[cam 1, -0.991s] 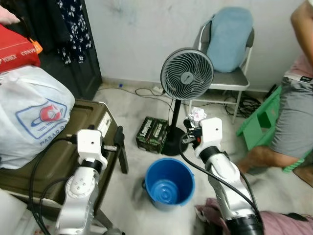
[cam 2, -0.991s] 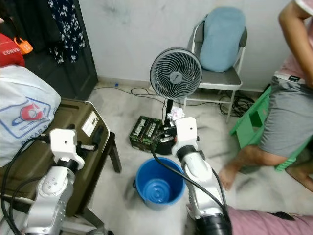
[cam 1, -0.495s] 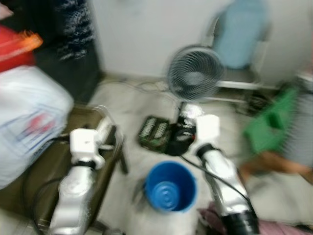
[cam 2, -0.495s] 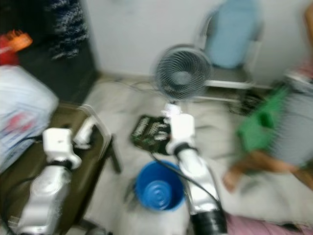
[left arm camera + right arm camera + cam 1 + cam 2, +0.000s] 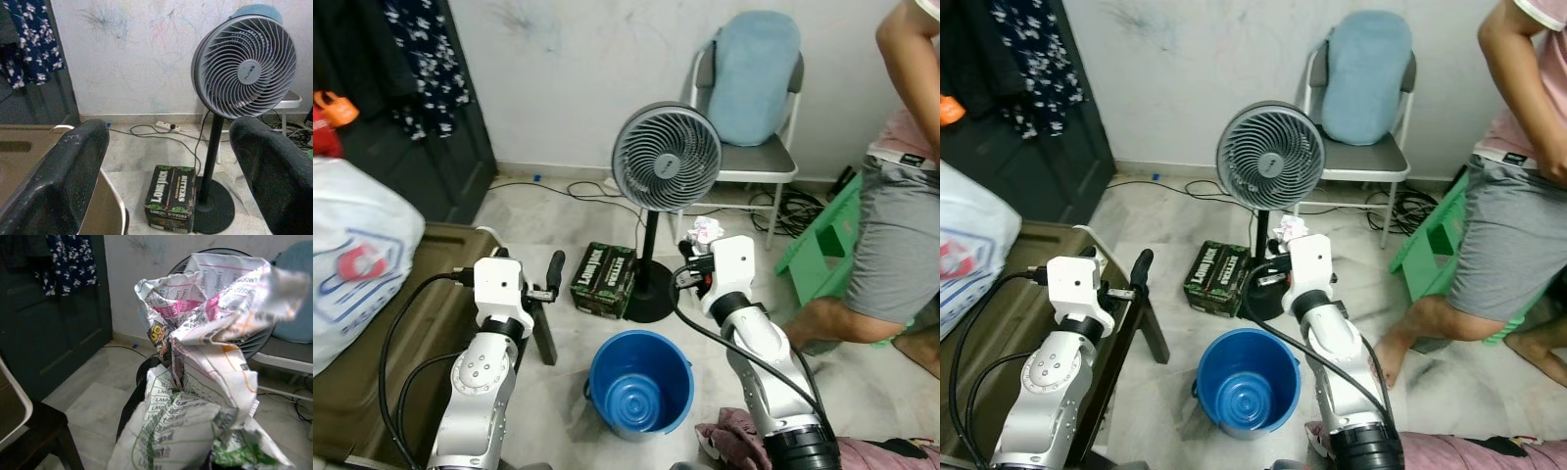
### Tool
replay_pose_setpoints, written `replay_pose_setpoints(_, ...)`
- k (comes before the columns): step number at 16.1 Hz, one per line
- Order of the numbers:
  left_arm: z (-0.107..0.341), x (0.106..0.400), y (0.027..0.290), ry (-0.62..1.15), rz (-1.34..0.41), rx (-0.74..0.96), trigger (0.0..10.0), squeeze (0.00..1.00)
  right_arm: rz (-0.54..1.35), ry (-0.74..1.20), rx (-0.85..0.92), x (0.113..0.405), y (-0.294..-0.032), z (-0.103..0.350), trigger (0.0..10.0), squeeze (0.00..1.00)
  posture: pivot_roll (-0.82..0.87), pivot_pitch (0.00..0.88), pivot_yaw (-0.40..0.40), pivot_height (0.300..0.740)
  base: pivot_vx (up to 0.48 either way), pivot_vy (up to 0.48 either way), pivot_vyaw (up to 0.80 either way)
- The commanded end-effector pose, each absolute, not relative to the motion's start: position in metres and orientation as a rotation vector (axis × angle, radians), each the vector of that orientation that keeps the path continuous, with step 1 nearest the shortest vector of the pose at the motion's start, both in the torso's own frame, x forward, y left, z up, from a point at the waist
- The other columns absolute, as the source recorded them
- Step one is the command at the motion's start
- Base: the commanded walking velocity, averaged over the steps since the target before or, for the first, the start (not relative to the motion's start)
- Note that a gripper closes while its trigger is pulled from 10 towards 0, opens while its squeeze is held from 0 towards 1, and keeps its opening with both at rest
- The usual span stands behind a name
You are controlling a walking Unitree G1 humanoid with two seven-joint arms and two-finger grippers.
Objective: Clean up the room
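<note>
crumpled paper (image 5: 205,377) sits clamped in the right gripper (image 5: 697,257), whose fingers are closed on it, held up beside the pole of the standing fan (image 5: 665,157) and beyond the far rim of the blue bucket (image 5: 639,383). left gripper (image 5: 551,274) hovers with fingers (image 5: 63,181) spread apart, left of the bucket, over the edge of what looks like an olive case (image 5: 382,333). bare floor lies between bucket and green carton (image 5: 602,279). a person (image 5: 901,196) stands right of the fan.

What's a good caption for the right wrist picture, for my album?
Robot's right gripper clutching a crumpled printed paper, with a fan behind.
</note>
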State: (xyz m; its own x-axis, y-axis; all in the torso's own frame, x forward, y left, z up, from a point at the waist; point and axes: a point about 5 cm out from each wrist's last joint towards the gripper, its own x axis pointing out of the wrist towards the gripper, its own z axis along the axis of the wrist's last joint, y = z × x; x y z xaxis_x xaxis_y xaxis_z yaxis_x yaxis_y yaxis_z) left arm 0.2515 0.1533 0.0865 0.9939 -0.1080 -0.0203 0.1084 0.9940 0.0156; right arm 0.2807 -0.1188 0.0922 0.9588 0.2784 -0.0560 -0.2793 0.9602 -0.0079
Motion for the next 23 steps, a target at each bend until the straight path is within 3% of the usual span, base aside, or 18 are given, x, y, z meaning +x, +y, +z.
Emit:
replay_pose_setpoints(1, 0.087, 0.253, 0.155, 0.027, -0.103, 0.028, 10.0, 0.0, 0.271, 0.054, -0.022, 0.283, -0.121, 0.093, 10.0, 0.0, -0.05, 0.0, -0.017, 0.74, 0.0, 0.0, -0.66)
replay_pose_setpoints(6, 0.086, 0.251, 0.156, 0.035, -0.103, 0.033, 10.0, 0.0, 0.276, 0.064, -0.02, 0.282, -0.119, 0.091, 10.0, 0.0, -0.04, 0.0, -0.024, 0.74, 0.0, 0.0, -0.74)
replay_pose_setpoints(20, 0.077, 0.24, 0.163, 0.085, -0.141, 0.063, 10.0, 0.0, 0.257, 0.122, -0.027, 0.29, -0.113, 0.076, 10.0, 0.0, 0.01, 0.0, -0.016, 0.74, 0.0, 0.0, 0.0)
replay_pose_setpoints(23, 0.074, 0.22, 0.179, 0.113, -0.206, 0.05, 10.0, 0.0, 0.245, 0.13, -0.007, 0.289, -0.102, 0.073, 10.0, 0.0, 0.02, 0.0, 0.003, 0.74, 0.0, 0.0, 0.0)
